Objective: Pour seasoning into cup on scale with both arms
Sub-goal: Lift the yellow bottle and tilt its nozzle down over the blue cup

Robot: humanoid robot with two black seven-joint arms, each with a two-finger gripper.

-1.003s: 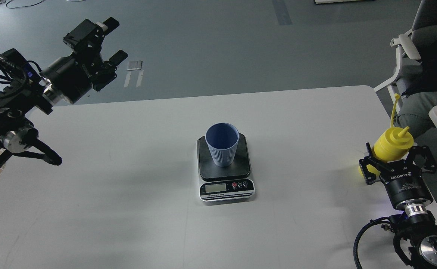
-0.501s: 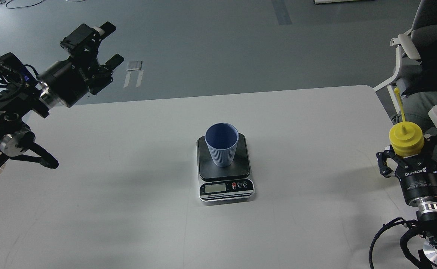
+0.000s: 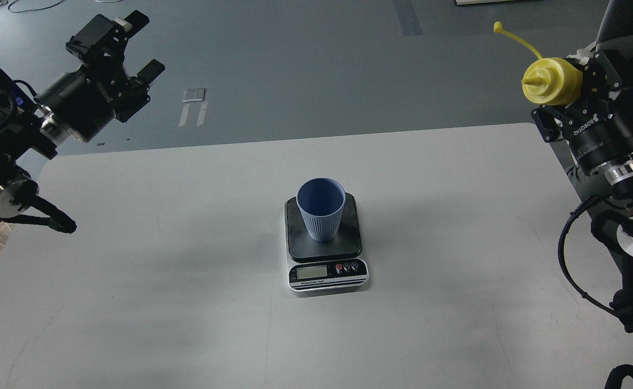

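Right fingers grasping seasoning, left fingers spread, white table, grey floor

Open counter all round the central scale and cup

The scale with the ribbed blue cup upright on its platform is the only obstacle on the counter. Bare surface lies to its left, right and front. Above the cup the air is clear; the left pincer and the right pincer, which grips the yellow squeeze bottle, hang well apart over the far corners.
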